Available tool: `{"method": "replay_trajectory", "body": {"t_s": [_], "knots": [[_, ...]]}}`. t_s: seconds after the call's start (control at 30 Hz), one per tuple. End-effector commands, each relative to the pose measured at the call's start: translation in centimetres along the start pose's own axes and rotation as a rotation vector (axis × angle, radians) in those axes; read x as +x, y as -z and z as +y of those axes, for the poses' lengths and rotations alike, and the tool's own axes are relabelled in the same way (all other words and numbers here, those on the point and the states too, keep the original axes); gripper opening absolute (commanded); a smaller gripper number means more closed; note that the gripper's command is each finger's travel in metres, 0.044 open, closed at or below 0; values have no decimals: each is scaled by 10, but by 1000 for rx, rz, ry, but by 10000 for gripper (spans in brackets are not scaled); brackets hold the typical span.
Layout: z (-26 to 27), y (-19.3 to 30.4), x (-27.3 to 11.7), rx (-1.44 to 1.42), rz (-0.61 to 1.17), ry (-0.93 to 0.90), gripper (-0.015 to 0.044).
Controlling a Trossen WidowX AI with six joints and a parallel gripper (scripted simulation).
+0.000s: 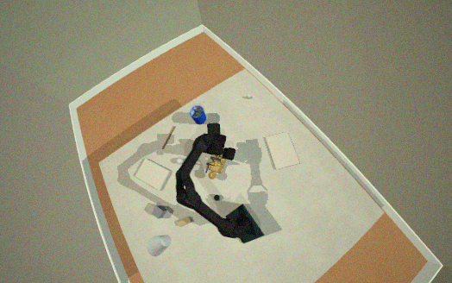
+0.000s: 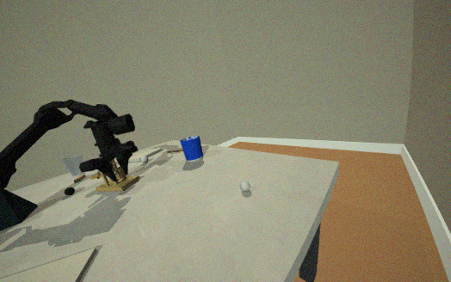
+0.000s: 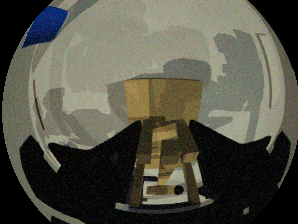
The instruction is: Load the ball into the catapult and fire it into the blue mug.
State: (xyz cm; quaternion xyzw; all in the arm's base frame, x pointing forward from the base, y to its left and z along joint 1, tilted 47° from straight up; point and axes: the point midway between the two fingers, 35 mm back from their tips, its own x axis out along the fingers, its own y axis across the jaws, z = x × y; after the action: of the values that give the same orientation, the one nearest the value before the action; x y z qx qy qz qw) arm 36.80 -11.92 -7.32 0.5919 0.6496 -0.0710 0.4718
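Note:
The wooden catapult (image 1: 216, 166) (image 2: 116, 186) (image 3: 165, 95) stands on the table under the arm. My gripper (image 2: 119, 174) (image 3: 165, 124) points down over it, its fingers partly closed against the two sides of its upright frame. The blue mug (image 1: 198, 115) (image 2: 192, 149) (image 3: 46, 26) stands upright beyond the catapult. One small white ball (image 1: 248, 97) (image 2: 244, 186) lies alone on the table, another white ball (image 1: 180, 160) (image 2: 144, 159) lies nearer the catapult, and a black ball (image 1: 216, 198) (image 2: 70, 191) (image 3: 179, 190) lies on the arm-base side. I cannot tell whether the catapult holds a ball.
A pale flat panel (image 1: 282, 151) lies on one side and a pale square tray (image 1: 153, 173) on the other. A thin brown stick (image 1: 168, 137) (image 3: 38, 106) lies near the mug. A grey block (image 1: 161, 210), a tan block (image 1: 184, 221) and a translucent cup (image 1: 159, 245) (image 2: 73, 165) stand nearer the base.

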Motion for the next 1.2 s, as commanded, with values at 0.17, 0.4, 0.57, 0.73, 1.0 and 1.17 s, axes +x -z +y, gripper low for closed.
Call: {"method": "replay_trajectory", "body": {"t_s": [0.17, 0.4, 0.57, 0.73, 1.0, 1.17], "knots": [[1, -1, -11, -1, -1, -1, 59], [0, -1, -50, -5, -2, 2, 0], [0, -1, -50, -150, -1, 1, 0], [0, -1, -49, -320, 1, 0, 0], [7, 1, -48, -593, 3, -2, 0], [16, 4, -47, -711, 4, -4, 0]]}}
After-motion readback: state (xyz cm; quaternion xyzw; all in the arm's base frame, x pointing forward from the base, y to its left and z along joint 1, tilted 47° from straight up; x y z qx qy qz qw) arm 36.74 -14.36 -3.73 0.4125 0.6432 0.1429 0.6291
